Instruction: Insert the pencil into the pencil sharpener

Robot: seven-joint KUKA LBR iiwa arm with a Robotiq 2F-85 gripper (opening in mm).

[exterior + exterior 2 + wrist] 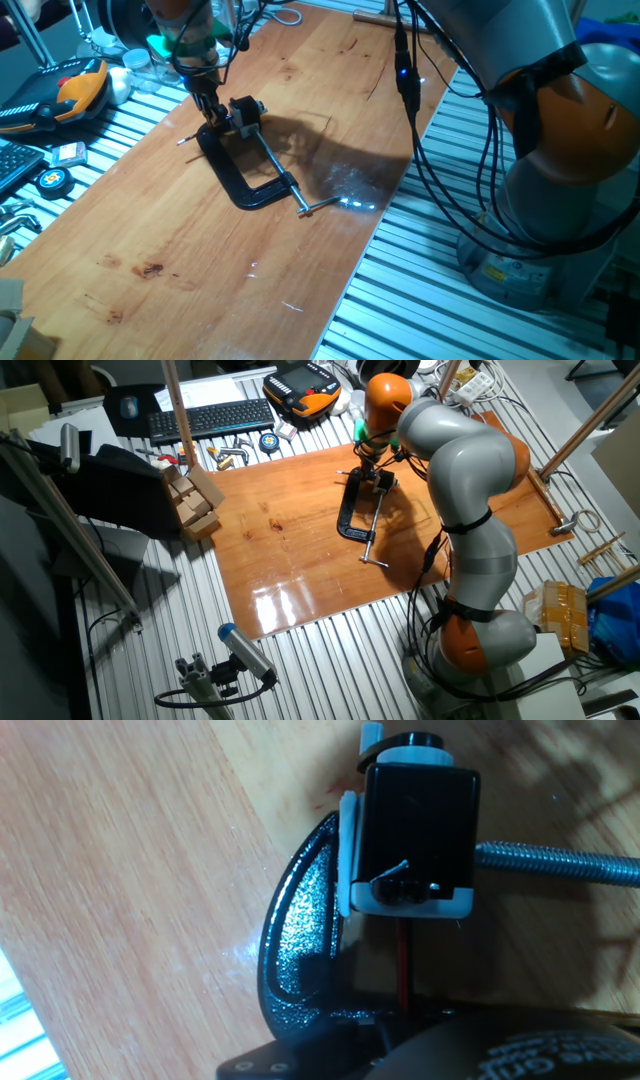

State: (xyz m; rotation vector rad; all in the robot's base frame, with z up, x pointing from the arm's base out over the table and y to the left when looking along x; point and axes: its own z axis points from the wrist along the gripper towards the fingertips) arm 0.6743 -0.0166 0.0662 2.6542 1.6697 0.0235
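Gripper [420, 1045]: dark housing at bottom edge; jaw state cannot be told
Pencil [403, 965]: tip at sharpener [415, 830] mouth
Clamp [300, 950]: holds sharpener
Risk: slight tilt may snap the lead

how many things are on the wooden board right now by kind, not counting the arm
clamp: 1
pencil sharpener: 1, held in the clamp
pencil: 1, running from the end effector toward the sharpener
total: 3
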